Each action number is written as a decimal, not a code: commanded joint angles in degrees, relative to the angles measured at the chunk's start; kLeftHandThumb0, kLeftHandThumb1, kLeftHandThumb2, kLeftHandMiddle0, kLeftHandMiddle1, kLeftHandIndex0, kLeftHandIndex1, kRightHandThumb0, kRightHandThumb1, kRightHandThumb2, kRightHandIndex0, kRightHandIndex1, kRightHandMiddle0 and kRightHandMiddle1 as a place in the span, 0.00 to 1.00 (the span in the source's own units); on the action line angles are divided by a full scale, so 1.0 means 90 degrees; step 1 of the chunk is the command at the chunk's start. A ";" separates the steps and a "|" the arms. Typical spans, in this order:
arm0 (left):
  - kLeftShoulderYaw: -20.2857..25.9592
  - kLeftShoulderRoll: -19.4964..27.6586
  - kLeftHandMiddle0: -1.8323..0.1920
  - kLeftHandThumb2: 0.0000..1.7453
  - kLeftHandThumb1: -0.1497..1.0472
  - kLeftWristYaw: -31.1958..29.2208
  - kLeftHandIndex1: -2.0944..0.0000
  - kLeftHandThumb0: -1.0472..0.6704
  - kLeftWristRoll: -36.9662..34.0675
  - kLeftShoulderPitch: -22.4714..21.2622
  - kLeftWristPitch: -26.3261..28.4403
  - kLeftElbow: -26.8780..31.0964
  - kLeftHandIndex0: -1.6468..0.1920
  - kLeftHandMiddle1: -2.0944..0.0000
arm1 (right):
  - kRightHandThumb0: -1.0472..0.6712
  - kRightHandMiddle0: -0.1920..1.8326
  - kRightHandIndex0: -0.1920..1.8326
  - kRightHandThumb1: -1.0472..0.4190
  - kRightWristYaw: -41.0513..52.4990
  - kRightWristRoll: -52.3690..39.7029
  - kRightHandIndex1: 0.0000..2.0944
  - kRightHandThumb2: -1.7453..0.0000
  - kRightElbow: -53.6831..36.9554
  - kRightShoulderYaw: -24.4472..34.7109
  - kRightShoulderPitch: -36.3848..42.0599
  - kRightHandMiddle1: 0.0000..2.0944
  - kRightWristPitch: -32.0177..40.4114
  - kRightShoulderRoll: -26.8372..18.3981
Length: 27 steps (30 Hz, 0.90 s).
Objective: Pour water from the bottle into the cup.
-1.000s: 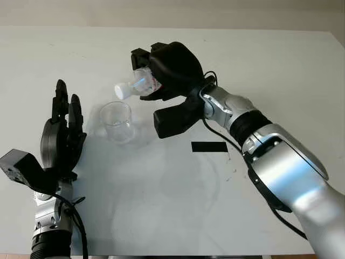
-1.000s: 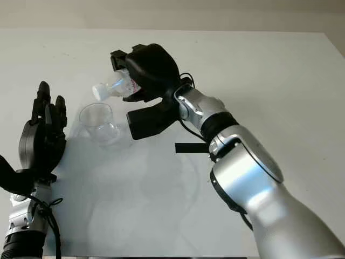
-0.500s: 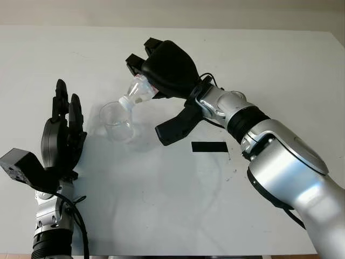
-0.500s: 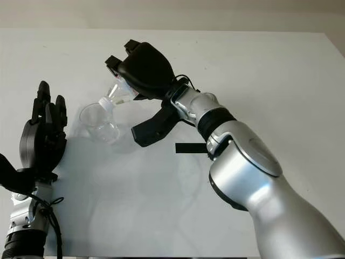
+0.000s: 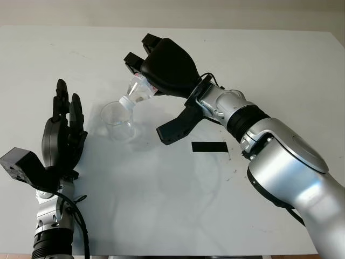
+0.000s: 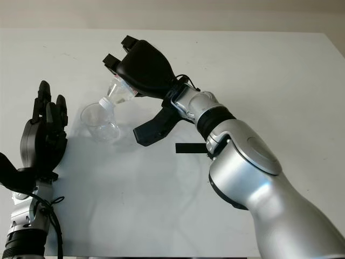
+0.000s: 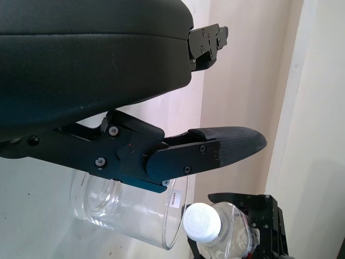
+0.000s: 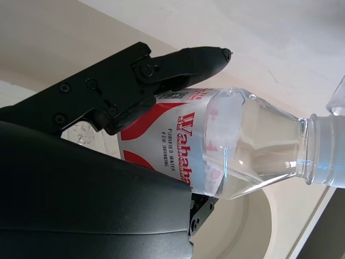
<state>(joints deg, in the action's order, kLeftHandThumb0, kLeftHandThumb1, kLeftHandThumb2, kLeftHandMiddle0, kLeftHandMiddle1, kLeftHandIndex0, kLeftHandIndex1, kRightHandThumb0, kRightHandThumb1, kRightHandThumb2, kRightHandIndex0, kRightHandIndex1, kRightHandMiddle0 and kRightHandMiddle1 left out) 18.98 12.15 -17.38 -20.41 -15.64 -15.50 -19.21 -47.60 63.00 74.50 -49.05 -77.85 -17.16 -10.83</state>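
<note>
Firmly right hand [image 5: 161,67] grips tilted bottle [image 5: 136,91] over cup [image 5: 118,121].

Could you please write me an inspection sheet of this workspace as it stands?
Surface: white table, faint scuffs.
Job's things: clear cup upright; bottle tilted neck-down, its white cap still on, at the cup's rim.
Clutter: black tape strip on the table.
Hands: right hand shut on the bottle above the cup; left hand open, beside the cup.
Cables: black cable along the left forearm.
Surroundings: beige wall behind the table.
</note>
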 commanded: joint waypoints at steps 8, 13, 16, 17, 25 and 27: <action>-0.0058 -0.0185 1.00 0.32 1.00 0.0001 0.99 0.18 0.0028 0.0242 -0.0034 -0.0167 1.00 0.98 | 0.36 0.45 0.67 0.00 0.1270 -0.1784 1.00 0.79 -0.0042 0.1361 0.0131 1.00 -0.0980 0.0175; -0.0063 -0.0239 1.00 0.31 1.00 0.0017 0.99 0.17 0.0037 0.0256 -0.0089 -0.0198 1.00 0.97 | 0.37 0.48 0.67 0.00 0.2379 -0.3068 1.00 0.80 -0.0155 0.2396 0.0355 1.00 -0.1268 0.0257; -0.0061 -0.0266 1.00 0.30 1.00 0.0019 0.99 0.17 0.0021 0.0242 -0.0120 -0.0222 1.00 0.97 | 0.37 0.49 0.68 0.00 0.3312 -0.3906 1.00 0.79 -0.0231 0.3082 0.0492 1.00 -0.1249 0.0264; -0.0061 -0.0269 1.00 0.30 1.00 0.0001 0.99 0.17 0.0004 0.0243 -0.0117 -0.0221 1.00 0.97 | 0.37 0.49 0.68 0.00 0.3708 -0.4266 1.00 0.78 -0.0265 0.3370 0.0552 1.00 -0.1225 0.0280; -0.0099 -0.0317 1.00 0.31 1.00 0.0007 1.00 0.17 0.0042 0.0270 -0.0128 -0.0223 1.00 0.98 | 0.39 0.50 0.63 0.00 0.5455 -0.5708 1.00 0.75 -0.1012 0.4582 0.1494 1.00 -0.1239 -0.0134; -0.0122 -0.0315 1.00 0.31 1.00 0.0038 1.00 0.17 0.0084 0.0283 -0.0117 -0.0207 1.00 0.98 | 0.39 0.48 0.61 0.00 0.5619 -0.5790 1.00 0.75 -0.1433 0.4690 0.1992 1.00 -0.1468 -0.0320</action>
<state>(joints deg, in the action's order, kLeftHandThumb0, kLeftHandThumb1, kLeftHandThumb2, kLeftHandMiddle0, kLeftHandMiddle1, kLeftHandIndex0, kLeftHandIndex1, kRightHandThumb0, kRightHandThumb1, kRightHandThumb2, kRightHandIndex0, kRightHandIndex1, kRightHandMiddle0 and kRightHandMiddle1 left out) 18.45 11.36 -17.22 -19.93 -15.89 -16.10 -19.28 2.48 11.62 64.19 -7.88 -62.49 -28.99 -12.02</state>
